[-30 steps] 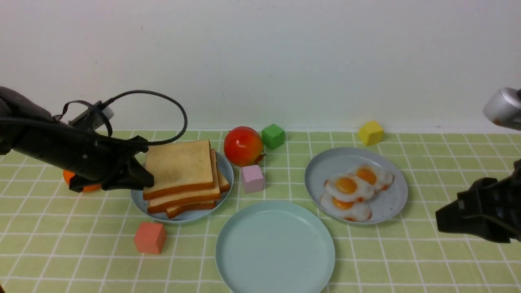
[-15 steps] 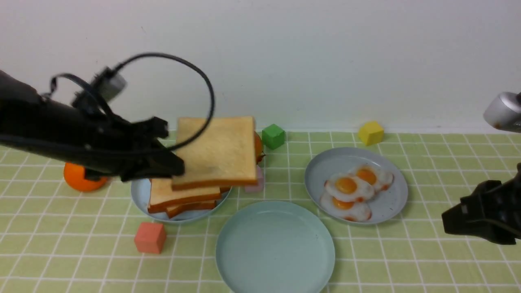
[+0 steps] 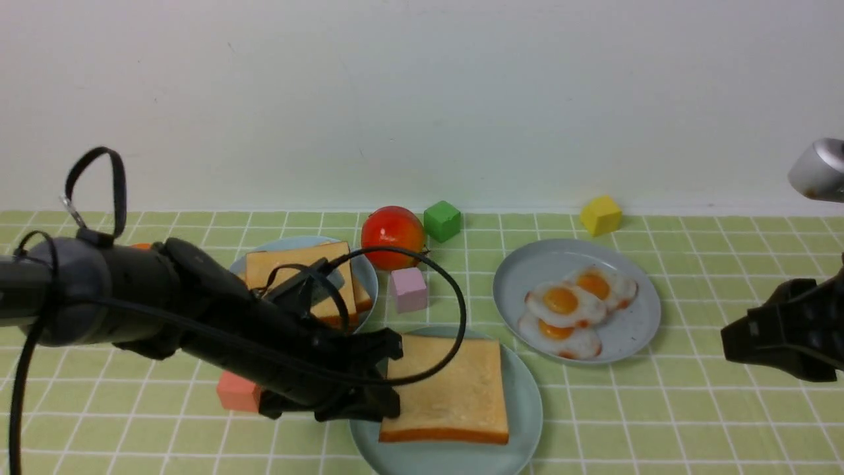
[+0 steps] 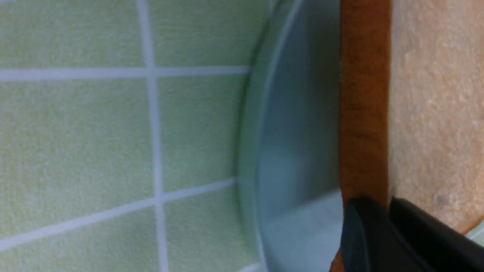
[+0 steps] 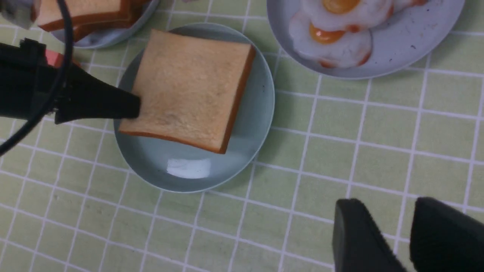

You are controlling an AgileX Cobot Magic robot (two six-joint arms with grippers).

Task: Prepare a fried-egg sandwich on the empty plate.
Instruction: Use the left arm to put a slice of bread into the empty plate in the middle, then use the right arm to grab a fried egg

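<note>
Since a second ago the left arm has lifted the top slice off the stack and carried it forward toward the near edge of the surface. Its left hand (image 3: 393, 377) is clamped on the left side of the toast slice (image 3: 455, 389). The slice now lies over the mint-green plate (image 3: 525, 404) at the middle of the near edge. Whether it rests fully on the plate I cannot tell.

Behind it and to the left, the remaining toast stack (image 3: 283, 260) sits on a grey-blue plate (image 3: 370, 282), partly hidden by the arm and its cable. Three fried eggs (image 3: 567, 303) lie on a second grey-blue plate (image 3: 527, 270) toward the right side of the surface. The right hand (image 3: 728, 343) hovers by the right edge with its jaws apart and nothing between them, much where it was before.
</note>
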